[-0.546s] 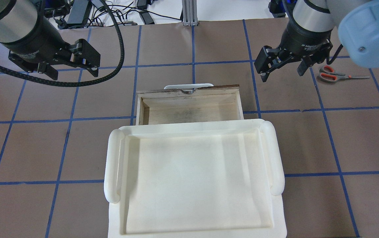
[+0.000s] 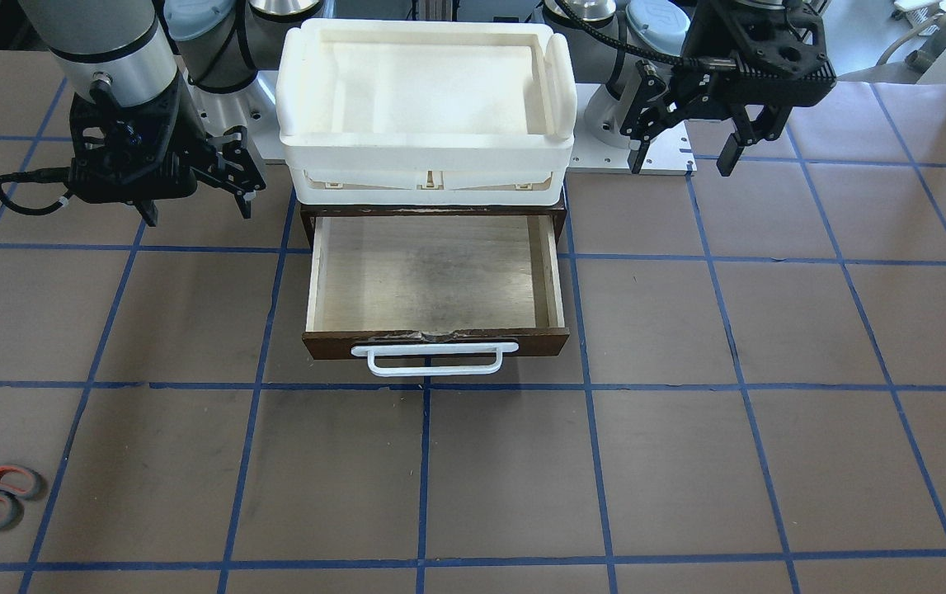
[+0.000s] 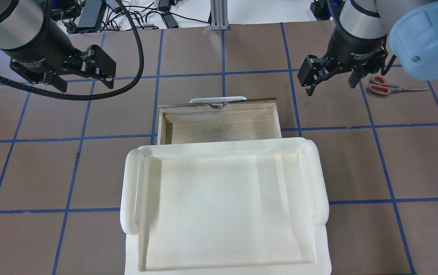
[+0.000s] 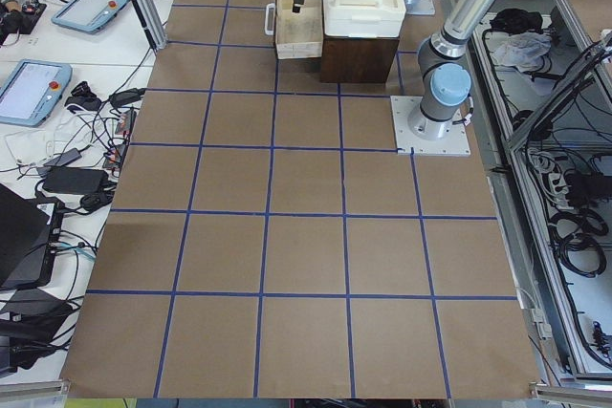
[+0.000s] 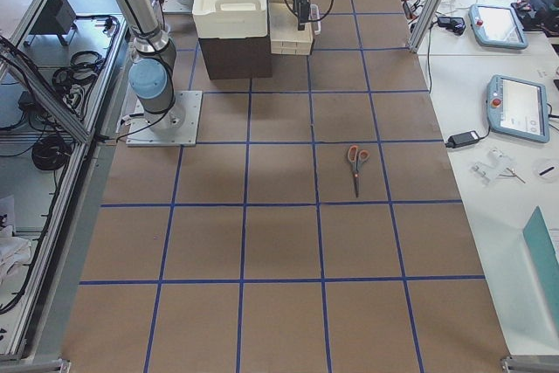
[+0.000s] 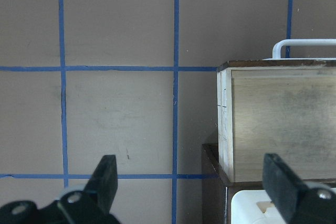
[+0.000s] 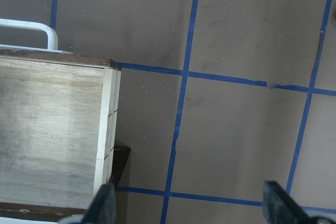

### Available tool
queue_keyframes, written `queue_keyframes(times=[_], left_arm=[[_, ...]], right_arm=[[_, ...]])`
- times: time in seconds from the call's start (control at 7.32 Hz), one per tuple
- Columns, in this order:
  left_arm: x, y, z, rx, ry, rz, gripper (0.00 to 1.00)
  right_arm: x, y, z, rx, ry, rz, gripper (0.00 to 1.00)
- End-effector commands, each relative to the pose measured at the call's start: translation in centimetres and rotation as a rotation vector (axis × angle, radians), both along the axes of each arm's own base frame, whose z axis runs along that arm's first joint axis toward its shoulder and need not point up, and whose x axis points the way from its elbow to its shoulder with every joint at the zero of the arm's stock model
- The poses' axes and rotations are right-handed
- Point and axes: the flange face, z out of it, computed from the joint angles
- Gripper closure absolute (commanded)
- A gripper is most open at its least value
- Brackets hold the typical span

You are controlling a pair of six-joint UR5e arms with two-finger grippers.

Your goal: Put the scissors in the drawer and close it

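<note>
**Off to the right claw's outer side: scissors to be fetched**

Out beyond the right claw (image 3: 330, 86), on the side away from the drawer (image 3: 219, 131) and farther from the robot's base than the claw itself, the scissors (image 3: 388, 86) lie flat on the bench (image 3: 413, 164). The front-facing and right-side views show them well apart from the claw. Their handles are the end nearer the claw and their blades point away from it. The right claw hangs above the bench with its fingers spread wide and nothing between them. The left claw (image 3: 85, 82) is equally wide open and empty, on the drawer's other side. Between the two claws the drawer stands pulled out, with nothing in it, under the white tray (image 3: 222, 206).

The step in hand looks like the right arm's reach for the scissors, and it is not far along. To do it well:

- Turn the wrist so the fingers straddle the scissors across their narrow width, not along their length.
- Aim at the neck, where blades meet handles. The loops are probably too broad and the blade tips too thin to hold steadily.
- Come straight down with the claw open. The scissors lie flat, so the fingertips must nearly touch the bench before closing.
- A skewed approach may nudge them away.

The white handle (image 2: 434, 359) faces away from both claws, so closing the drawer comes later.
</note>
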Motion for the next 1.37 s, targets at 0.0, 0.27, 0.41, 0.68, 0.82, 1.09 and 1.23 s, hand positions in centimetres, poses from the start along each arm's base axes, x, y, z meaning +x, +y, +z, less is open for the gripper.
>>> queue_keyframes(times=[0.0, 0.27, 0.41, 0.68, 0.82, 1.09, 1.23], left_arm=[[0.0, 0.0, 0.0, 0.001, 0.0, 0.0, 0.0], [0.0, 0.0, 0.0, 0.001, 0.0, 0.0, 0.0], [0.0, 0.0, 0.0, 0.001, 0.0, 0.0, 0.0], [0.0, 0.1, 0.1, -0.001, 0.0, 0.0, 0.0], [0.0, 0.0, 0.0, 0.001, 0.0, 0.0, 0.0], [0.0, 0.0, 0.0, 0.001, 0.0, 0.0, 0.0], [0.0, 0.0, 0.0, 0.001, 0.0, 0.0, 0.0]], right_arm=[[0.0, 0.1, 0.3, -0.01, 0.002, 0.002, 0.0], [0.2, 0.1, 0.2, -0.008, -0.016, 0.007, 0.0], [0.1, 0.1, 0.2, -0.007, -0.015, 0.019, 0.0], [0.2, -0.3, -0.4, 0.006, -0.015, 0.022, 0.0], [0.2, -0.3, -0.3, 0.001, -0.015, 0.023, 0.0], [0.1, -0.6, 0.0, -0.022, -0.017, 0.019, 0.0], [-0.3, -0.9, 0.1, -0.036, -0.017, 0.018, 0.0]])
